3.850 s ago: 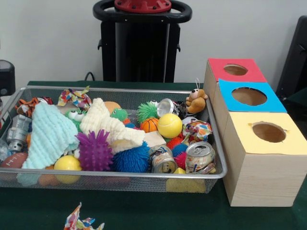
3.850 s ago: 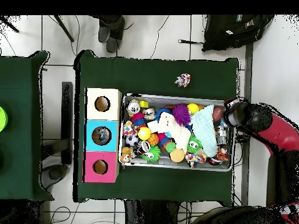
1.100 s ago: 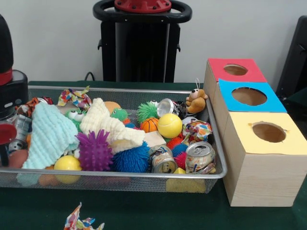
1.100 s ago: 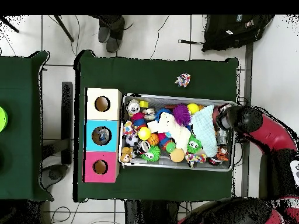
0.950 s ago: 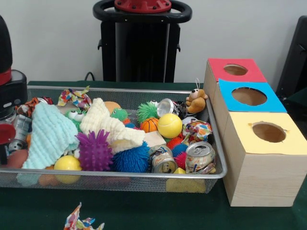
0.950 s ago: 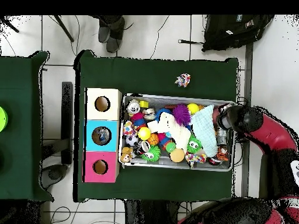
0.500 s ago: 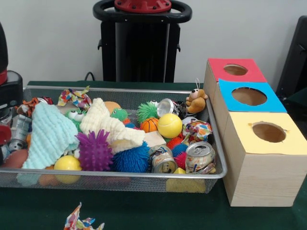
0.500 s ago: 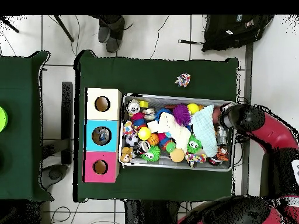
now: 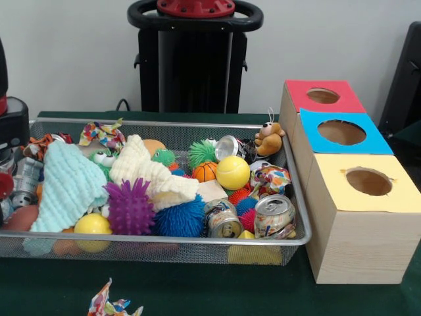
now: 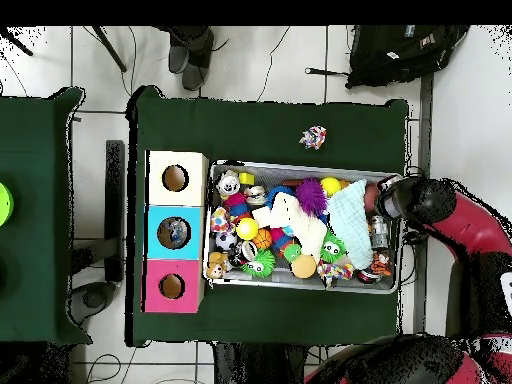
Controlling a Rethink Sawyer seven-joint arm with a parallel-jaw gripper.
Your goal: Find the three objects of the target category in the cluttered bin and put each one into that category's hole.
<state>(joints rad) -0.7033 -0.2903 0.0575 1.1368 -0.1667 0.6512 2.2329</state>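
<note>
A green-clothed table point(image 9: 197, 296) stands before a pale wall, with a wire bin point(image 9: 164, 247) across the middle of the front view and three boxes at its right: red point(image 9: 322, 95), blue point(image 9: 342, 133) and yellow point(image 9: 368, 181), each with a round hole on top.

Over the last second the arm point(image 10: 455, 215) has come down a little: in the front view its black and red bulk at the left edge sits lower and further into frame than before, and overhead it has slid slightly towards the left, over the bin's end. The gripper point(image 9: 5, 187) hangs at the bin's left end near the grey toy point(image 9: 25, 178); whether it is open or holding anything, I cannot tell. Nothing in the bin has shifted except the football at the left end, which has turned; something already lies in the blue box, so the search looks under way.

The target category is not stated. The bin's contents lie heaped together: two crushed cans point(image 9: 273, 216) at lower right, spiky balls point(image 9: 129, 207), a yellow ball point(image 9: 232, 172), cloths point(image 9: 69, 184) and a small bear point(image 9: 268, 139) against the far right corner.
</note>
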